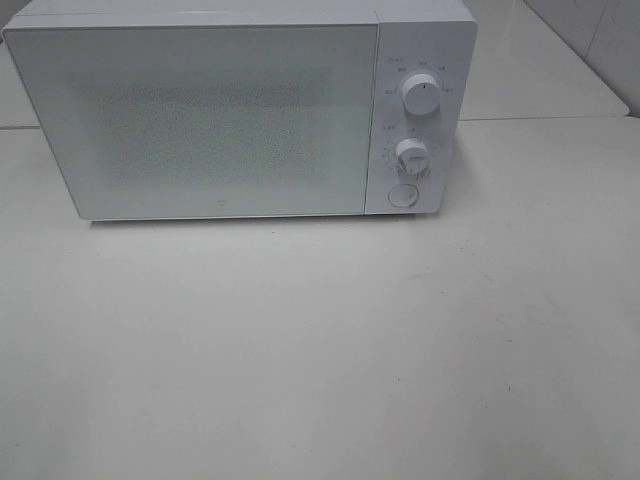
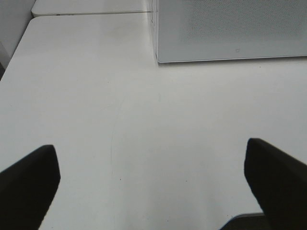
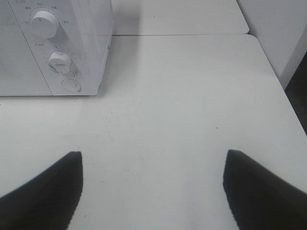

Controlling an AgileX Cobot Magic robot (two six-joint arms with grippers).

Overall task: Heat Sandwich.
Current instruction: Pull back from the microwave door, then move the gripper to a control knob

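White microwave (image 1: 200,120) stands shut, sandwich out of sight — inside or not fetched, I cannot tell; facing it, left pincer (image 2: 151,160) and right pincer (image 3: 153,163) gape wide, empty.

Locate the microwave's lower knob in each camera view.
Exterior high: lower knob, right of the door, above the button.
Left wrist: not in view; only a door corner shows.
Right wrist: lower knob, between upper knob and button.
Shared landmark: the door, in all three.
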